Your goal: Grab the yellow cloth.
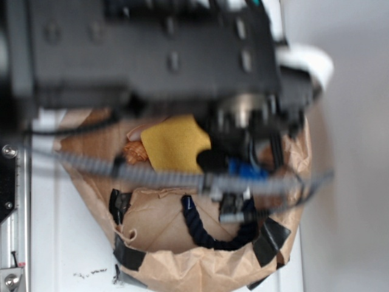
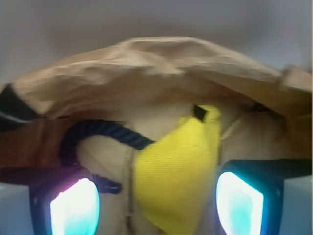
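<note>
The yellow cloth [image 2: 180, 171] lies folded into a rough triangle on brown paper, a small black tab at its far corner. In the exterior view the yellow cloth [image 1: 175, 143] shows partly under the blurred arm. My gripper [image 2: 156, 208] is open, its two glowing fingers [image 2: 74, 208] standing wide apart on either side of the cloth, the cloth nearer the right one. Nothing is held. In the exterior view the gripper [image 1: 234, 204] hangs over the paper, just right of the cloth.
A dark navy rope [image 1: 216, 234] curves across the crumpled brown paper [image 1: 152, 216], also seen as the rope [image 2: 98, 134] left of the cloth. A small orange shell [image 1: 135, 152] lies at the cloth's left edge. Black tape patches [image 1: 270, 237] hold the paper's raised rim.
</note>
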{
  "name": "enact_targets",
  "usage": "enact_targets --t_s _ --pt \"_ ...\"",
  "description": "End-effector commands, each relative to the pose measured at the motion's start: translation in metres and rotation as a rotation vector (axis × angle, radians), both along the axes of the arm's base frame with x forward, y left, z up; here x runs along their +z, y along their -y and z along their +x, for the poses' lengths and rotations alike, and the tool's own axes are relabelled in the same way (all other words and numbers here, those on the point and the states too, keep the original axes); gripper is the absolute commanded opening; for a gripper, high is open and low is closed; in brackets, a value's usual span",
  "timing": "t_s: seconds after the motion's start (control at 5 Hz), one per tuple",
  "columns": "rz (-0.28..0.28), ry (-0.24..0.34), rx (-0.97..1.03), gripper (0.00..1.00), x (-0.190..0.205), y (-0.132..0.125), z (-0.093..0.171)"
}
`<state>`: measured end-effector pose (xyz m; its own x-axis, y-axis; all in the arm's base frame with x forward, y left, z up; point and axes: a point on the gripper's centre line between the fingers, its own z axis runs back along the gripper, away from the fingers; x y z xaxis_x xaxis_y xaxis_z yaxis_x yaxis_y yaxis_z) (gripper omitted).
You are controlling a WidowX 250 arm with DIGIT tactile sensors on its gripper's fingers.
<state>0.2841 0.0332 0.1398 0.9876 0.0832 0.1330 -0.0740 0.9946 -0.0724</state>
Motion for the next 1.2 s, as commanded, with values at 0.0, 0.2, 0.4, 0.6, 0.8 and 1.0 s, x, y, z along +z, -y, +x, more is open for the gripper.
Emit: enact_targets --t_s 0.0,0.2,0.4,0.6,0.8,1.0 --pt "0.024 0.020 0.006 1.00 0.016 -0.030 -0.017" --pt "0.024 0.020 0.006 1.00 0.016 -0.030 -0.017" --pt "0.024 0.020 0.006 1.00 0.016 -0.030 -0.017" --pt "0.024 0.020 0.006 1.00 0.016 -0.030 -0.017" --pt "0.024 0.020 0.006 1.00 0.016 -0.030 -0.017" --pt "0.048 0.012 -0.037 1.00 -0.006 -0.020 -0.017"
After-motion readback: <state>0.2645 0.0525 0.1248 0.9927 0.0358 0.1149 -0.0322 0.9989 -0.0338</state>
